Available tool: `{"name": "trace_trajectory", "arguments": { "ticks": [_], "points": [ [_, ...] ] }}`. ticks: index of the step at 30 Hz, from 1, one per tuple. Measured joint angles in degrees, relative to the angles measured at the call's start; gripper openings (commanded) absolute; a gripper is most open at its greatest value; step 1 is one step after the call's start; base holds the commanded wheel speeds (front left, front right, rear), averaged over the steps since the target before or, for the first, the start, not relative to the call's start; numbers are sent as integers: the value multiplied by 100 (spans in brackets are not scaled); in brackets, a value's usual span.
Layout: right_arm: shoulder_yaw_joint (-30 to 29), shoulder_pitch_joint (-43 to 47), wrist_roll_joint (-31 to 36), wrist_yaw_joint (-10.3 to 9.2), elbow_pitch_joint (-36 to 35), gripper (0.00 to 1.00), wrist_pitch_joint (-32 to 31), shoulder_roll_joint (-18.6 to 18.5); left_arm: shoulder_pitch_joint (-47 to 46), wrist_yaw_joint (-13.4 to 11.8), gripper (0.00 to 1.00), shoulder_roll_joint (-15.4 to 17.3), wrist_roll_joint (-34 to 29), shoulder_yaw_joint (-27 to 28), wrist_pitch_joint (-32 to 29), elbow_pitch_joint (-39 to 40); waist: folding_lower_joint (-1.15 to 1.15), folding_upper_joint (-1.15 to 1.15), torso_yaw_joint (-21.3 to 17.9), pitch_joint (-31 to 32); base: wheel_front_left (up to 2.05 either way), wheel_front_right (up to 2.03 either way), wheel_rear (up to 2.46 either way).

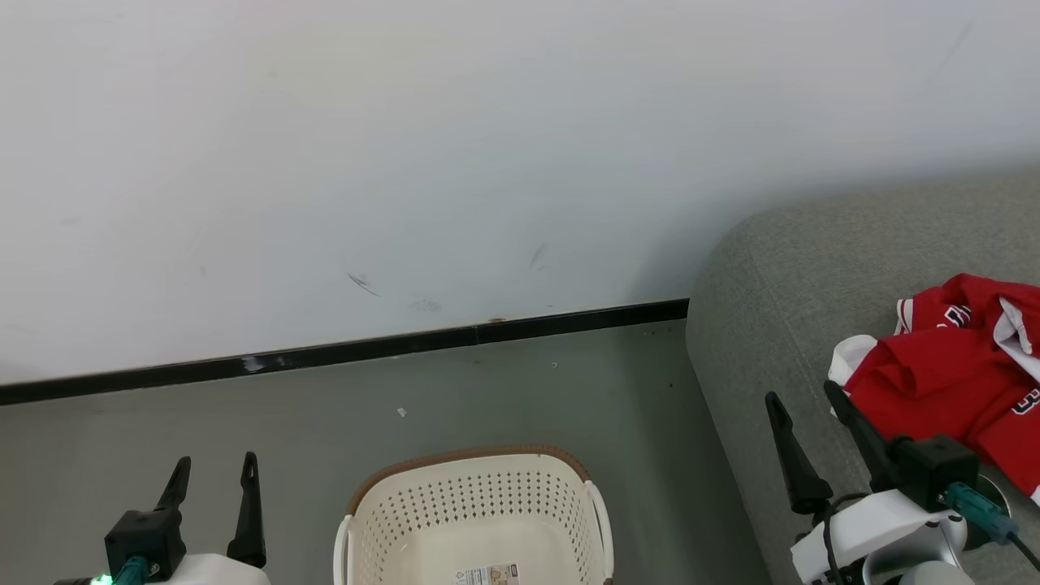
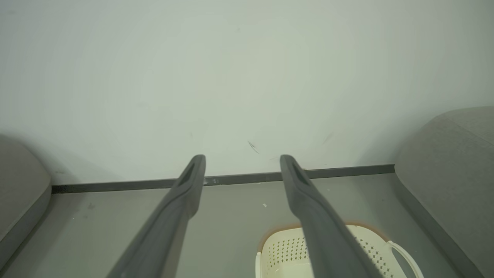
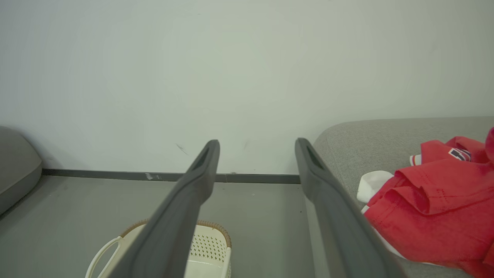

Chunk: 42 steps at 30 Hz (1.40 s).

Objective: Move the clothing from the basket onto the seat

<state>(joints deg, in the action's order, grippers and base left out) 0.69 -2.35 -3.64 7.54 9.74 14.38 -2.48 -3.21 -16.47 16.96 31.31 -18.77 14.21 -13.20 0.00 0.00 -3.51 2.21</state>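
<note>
The red clothing (image 1: pixel 951 382) with white panels lies crumpled on the grey seat (image 1: pixel 772 309) at the right; in the right wrist view the clothing (image 3: pixel 432 208) rests on the seat (image 3: pixel 366 143). The cream basket (image 1: pixel 475 520) with a brown rim stands on the floor at bottom centre, with just a paper label visible inside. My right gripper (image 1: pixel 804 398) hangs open over the seat's left edge, just left of the clothing, nothing between its fingers. My left gripper (image 1: pixel 215 463) is open above the floor, left of the basket (image 2: pixel 285 249). The basket (image 3: pixel 208 247) also appears low in the right wrist view.
A white wall (image 1: pixel 406 162) with a black skirting strip (image 1: pixel 349 351) runs behind the grey floor (image 1: pixel 528 390). Another grey cushioned piece (image 2: pixel 19 185) sits at the far left in the wrist views.
</note>
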Motion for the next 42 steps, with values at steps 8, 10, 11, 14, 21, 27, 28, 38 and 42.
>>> {"name": "trace_trajectory", "arguments": {
  "ticks": [8, 10, 11, 14, 21, 27, 28, 38, 42],
  "points": [
    [-3, 1, -44, 0, 1, 100, 0, 0, -69, -4, 100, 15, -15, 0, 0, -13, 0, 0, 37, -12, 0, 0, 0],
    [5, 1, -44, 0, 1, 100, 0, 1, -93, -10, 100, 14, -15, 5, 0, -13, 0, 0, 38, -14, 0, 0, 0],
    [10, 1, -44, 0, 1, 100, 0, 1, -92, -10, 100, 13, -15, 7, 0, -15, 0, 0, 38, -16, 0, 0, 0],
    [19, 0, -48, 0, 1, 100, 0, 1, -92, -20, 100, 5, -15, 12, 0, -16, 0, 0, 37, -24, 0, 0, 0],
    [32, 0, -59, 0, 1, 100, 0, 1, -92, -21, 100, -5, -15, 16, 0, -20, 0, 0, 35, -47, 0, 0, 0],
    [40, 0, -91, 0, 1, 100, 0, 1, -95, -36, 100, -10, -15, 23, 0, -22, 0, 0, 37, -66, 0, 0, 0],
    [40, 0, -91, 0, 1, 100, 0, 1, -97, -36, 100, -12, -16, 23, 0, -22, 0, 0, 39, -70, 0, 0, 0],
    [38, 0, -116, 0, -2, 100, 0, 1, -135, -36, 100, -16, -116, 16, 0, -16, 0, 0, 77, -101, 0, 0, 0],
    [38, 0, -118, 0, -2, 100, 0, 1, -181, -36, 100, -16, -116, 13, 1, -13, 0, 0, 92, -108, 0, 0, 0]
  ]
}}
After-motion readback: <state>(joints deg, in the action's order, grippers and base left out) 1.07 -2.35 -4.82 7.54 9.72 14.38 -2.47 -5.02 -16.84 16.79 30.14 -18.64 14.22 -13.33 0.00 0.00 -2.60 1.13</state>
